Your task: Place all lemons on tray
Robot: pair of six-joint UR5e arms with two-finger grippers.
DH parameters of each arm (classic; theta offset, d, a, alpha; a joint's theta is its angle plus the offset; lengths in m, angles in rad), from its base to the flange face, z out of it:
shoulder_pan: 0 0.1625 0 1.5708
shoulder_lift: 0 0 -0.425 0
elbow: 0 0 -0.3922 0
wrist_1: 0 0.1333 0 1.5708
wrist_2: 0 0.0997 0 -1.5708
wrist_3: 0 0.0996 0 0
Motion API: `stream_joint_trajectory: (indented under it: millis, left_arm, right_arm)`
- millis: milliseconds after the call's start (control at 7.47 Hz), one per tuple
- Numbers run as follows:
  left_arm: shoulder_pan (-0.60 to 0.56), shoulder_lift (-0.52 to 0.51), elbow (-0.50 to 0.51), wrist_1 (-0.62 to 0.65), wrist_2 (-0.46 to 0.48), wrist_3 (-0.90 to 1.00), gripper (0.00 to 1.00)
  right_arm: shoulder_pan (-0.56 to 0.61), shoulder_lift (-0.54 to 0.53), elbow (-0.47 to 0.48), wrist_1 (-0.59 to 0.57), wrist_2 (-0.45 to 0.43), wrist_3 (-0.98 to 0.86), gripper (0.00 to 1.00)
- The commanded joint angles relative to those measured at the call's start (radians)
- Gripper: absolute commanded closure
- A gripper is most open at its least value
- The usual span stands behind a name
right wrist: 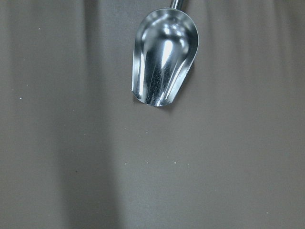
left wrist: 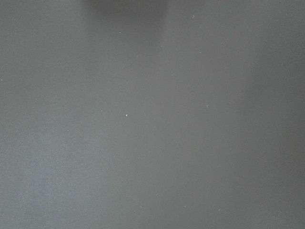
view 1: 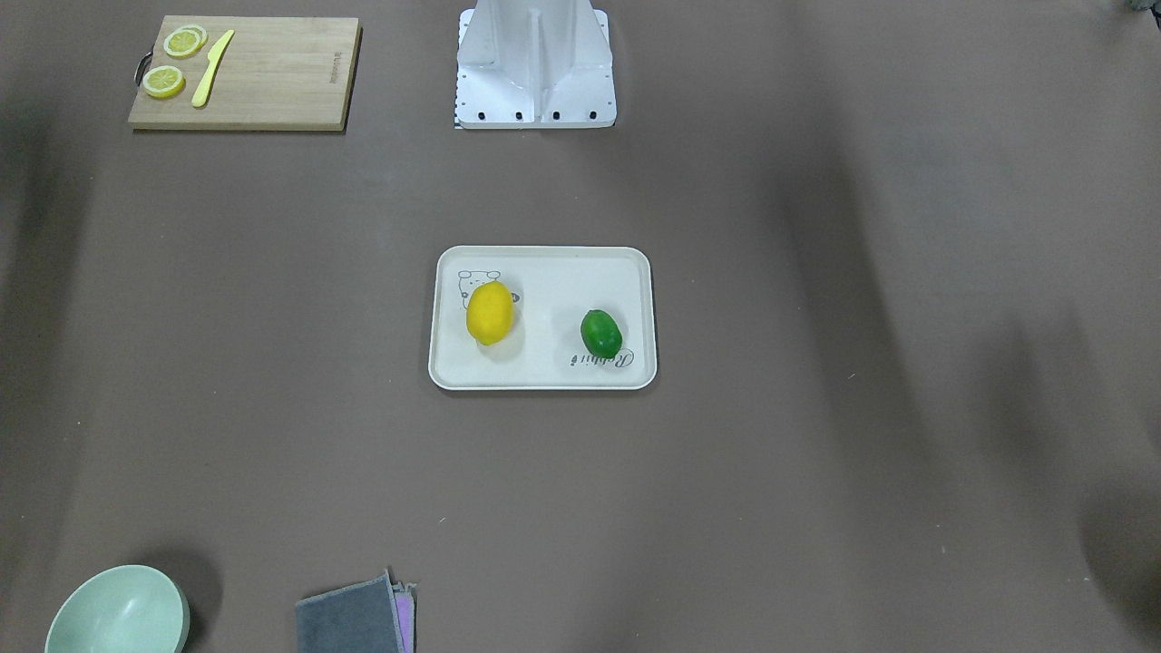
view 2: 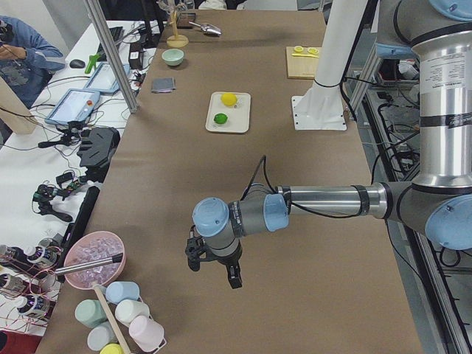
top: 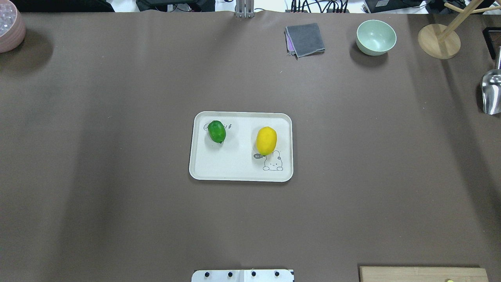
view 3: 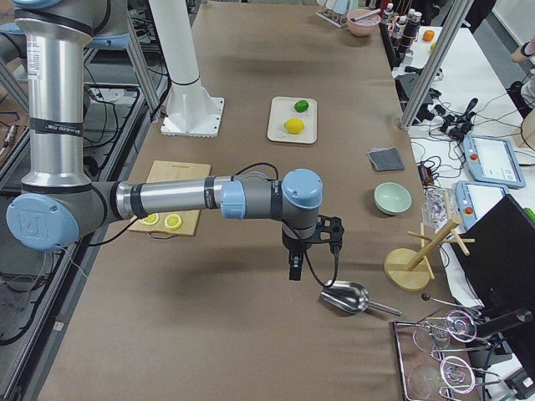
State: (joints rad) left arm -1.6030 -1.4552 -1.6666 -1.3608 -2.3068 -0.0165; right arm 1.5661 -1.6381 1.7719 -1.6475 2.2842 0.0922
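The yellow lemon (view 1: 490, 312) and the smaller green lemon (view 1: 600, 333) both lie on the off-white tray (view 1: 544, 374) at the table's middle, a hand's width apart. In the overhead view the green lemon (top: 216, 131) is on the tray's (top: 240, 174) left half and the yellow lemon (top: 266, 140) on its right half. My left gripper (view 2: 214, 271) shows only in the exterior left view, hanging over bare table far from the tray. My right gripper (view 3: 313, 255) shows only in the exterior right view, above a metal scoop. Both are open.
A wooden cutting board (view 1: 272, 77) holds lemon slices (view 1: 164, 81) and a yellow knife (view 1: 211, 68). A mint bowl (top: 375, 37), a folded grey cloth (top: 305, 39), a wooden stand (top: 438, 41), a metal scoop (right wrist: 164, 57) and a pink bowl (top: 9, 25) stand along the far edge.
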Motion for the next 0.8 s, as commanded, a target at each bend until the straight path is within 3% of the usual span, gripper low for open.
stream_joint_trajectory:
  millis: [0, 670]
  left_arm:
    - [0.000, -0.005, 0.002, 0.000, 0.001, 0.000, 0.02]
    - [0.000, -0.008, 0.013, -0.001, 0.001, 0.001, 0.02]
  right_arm:
    - [0.000, 0.000, 0.003, 0.000, 0.004, -0.003, 0.00]
    - [0.000, 0.000, 0.001, 0.000, 0.006, -0.003, 0.00]
